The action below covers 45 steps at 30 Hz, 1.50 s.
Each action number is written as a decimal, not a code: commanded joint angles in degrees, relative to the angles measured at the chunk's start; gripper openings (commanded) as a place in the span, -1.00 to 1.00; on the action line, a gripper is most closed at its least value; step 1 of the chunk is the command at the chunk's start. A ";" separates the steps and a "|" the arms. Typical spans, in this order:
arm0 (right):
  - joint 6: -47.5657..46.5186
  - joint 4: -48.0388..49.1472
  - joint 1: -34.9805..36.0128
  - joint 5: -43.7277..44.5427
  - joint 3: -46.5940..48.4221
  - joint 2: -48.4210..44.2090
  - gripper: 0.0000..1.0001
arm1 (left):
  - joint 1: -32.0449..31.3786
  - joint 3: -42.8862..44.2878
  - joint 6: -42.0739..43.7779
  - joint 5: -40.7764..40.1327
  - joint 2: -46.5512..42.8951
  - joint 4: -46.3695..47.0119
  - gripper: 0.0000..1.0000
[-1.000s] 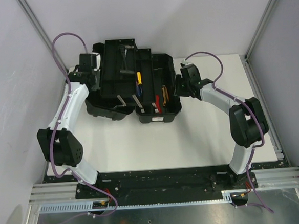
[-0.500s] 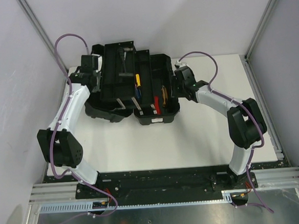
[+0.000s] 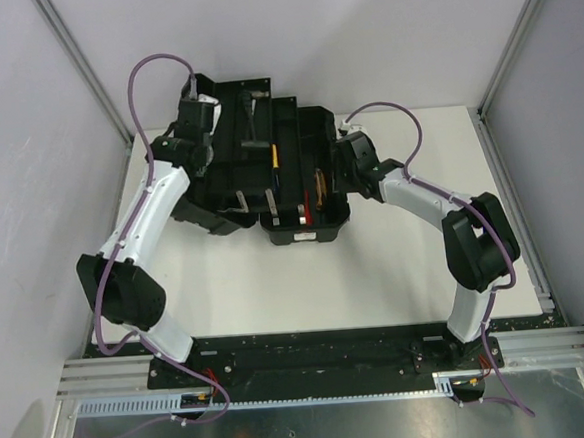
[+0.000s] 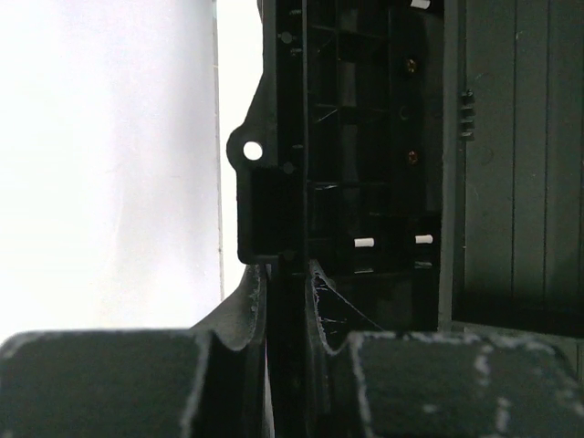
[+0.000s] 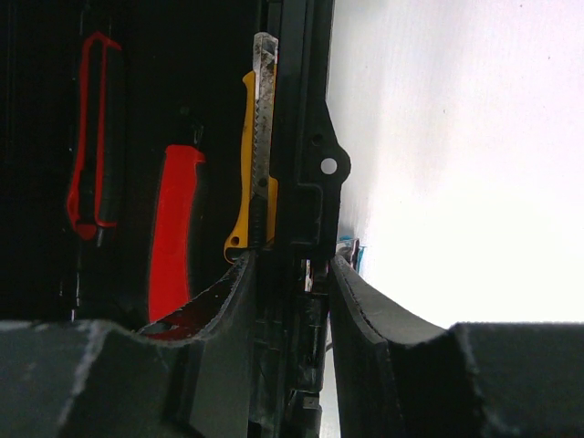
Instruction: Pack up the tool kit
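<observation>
Since a second ago the left tool (image 3: 197, 120) has swung back and rightward, tipping the toolbox (image 3: 269, 170) lid higher, and the right tool (image 3: 346, 163) has edged left. The one toolbox sits at the back of the tabletop (image 3: 375, 263). The left tool pinches the lid's edge and the right clamps the side wall. The left arm (image 3: 151, 214) covers the lid's left end. Inside are one yellow knife (image 5: 246, 164) and two red handles (image 5: 173, 228).

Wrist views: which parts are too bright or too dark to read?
Left wrist: the background is washed out white and the toolbox is almost black, with poor detail. Right wrist: same white glare at right; the red handle and yellow-handled tool stay clear; the near fingers look soft.
</observation>
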 commanded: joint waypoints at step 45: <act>5.02 -0.47 6.46 9.49 9.33 0.62 -1.00 | -21.16 10.04 15.32 -28.82 -1.08 21.95 -1.00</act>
